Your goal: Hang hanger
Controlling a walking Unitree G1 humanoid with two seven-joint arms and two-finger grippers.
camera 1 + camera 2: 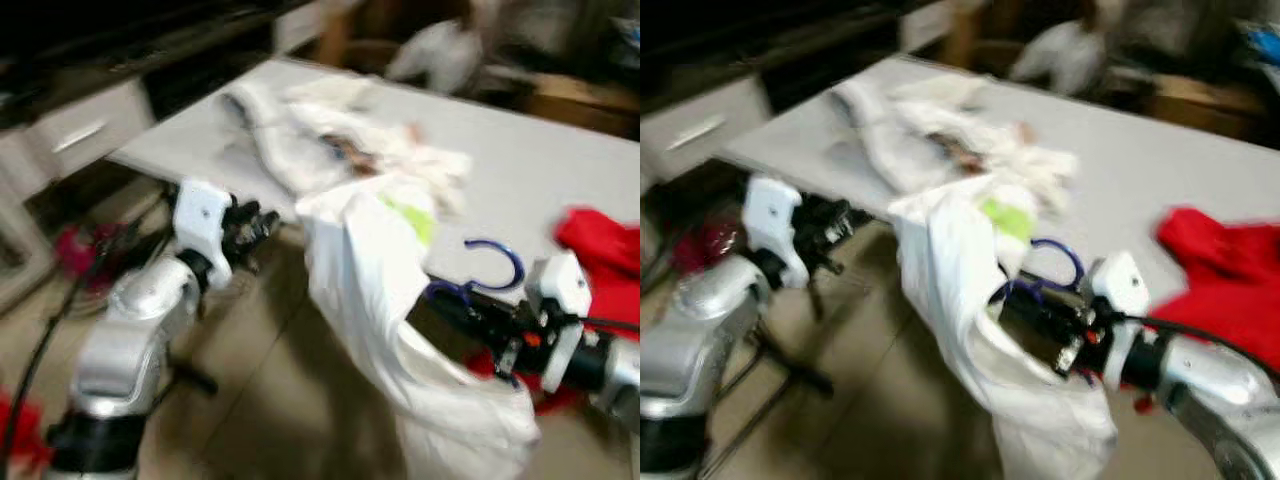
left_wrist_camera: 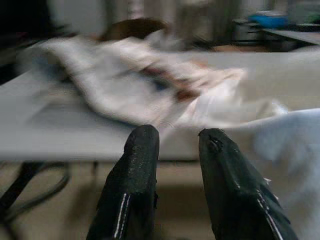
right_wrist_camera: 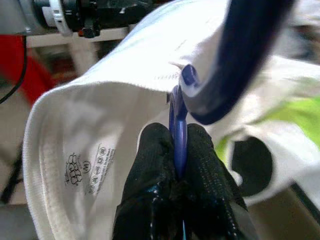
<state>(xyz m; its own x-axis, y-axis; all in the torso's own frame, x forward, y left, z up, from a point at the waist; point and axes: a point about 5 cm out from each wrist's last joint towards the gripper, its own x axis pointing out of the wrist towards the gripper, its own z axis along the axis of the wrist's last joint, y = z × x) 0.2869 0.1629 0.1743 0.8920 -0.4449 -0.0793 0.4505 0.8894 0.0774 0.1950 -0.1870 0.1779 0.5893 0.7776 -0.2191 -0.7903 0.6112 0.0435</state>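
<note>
Presently listed: right tool [image 3: 177, 150], fingers pinched tight on the blue hanger [image 1: 490, 272] just below its hook, at 4 o'clock in the head views off the worktop [image 1: 560, 170] edge, a white shirt [image 1: 380, 330] draped on the hanger and sagging toward the floor; left tool [image 2: 175, 150], at 9 o'clock, fingers narrowly parted and holding nothing. Risk, judged: the thin grip near the hook may let the hanger twist or the shirt slide off, its weight hanging low to one side. Right wrist view alone shows the collar label and the pinch itself; head views add the red cloth [image 1: 600, 245] at 3 o'clock and the white clothes pile [image 1: 340, 130].
</note>
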